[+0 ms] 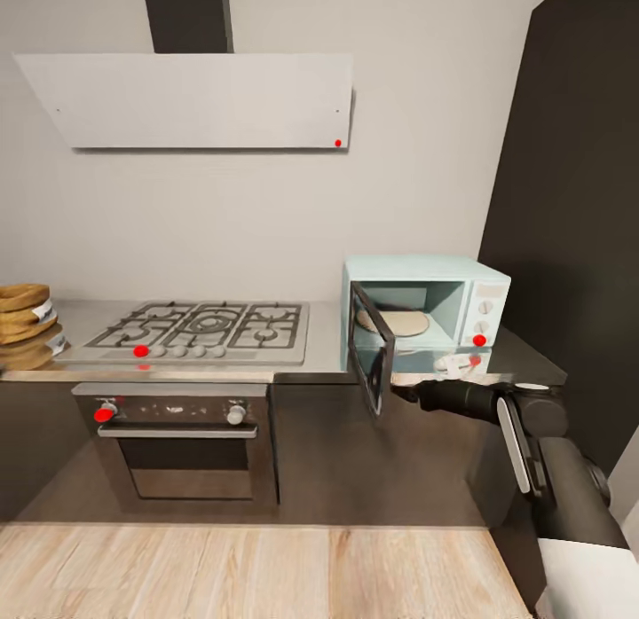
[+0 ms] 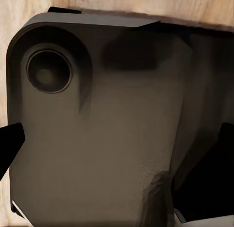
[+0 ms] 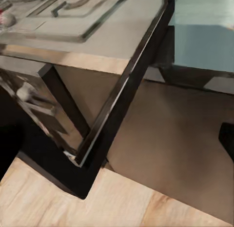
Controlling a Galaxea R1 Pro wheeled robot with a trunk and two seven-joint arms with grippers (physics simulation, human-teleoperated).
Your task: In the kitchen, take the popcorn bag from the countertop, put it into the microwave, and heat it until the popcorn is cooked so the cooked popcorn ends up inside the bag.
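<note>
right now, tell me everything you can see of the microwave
The microwave is a small boxy pale mint-blue appliance standing upright on the grey countertop, right of the gas hob and near the dark wall. Its dark glass door hangs open toward the robot, hinged at the left. Inside sits a round tan turntable plate. The pale side panel carries two knobs and a red dot. The right arm reaches toward the door's lower edge; contact is unclear.

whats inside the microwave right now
The microwave stands with its door swung open. Inside, a pale round turntable plate lies on the floor of the cavity. No popcorn bag shows there; the door hides the cavity's lower left corner.
</note>
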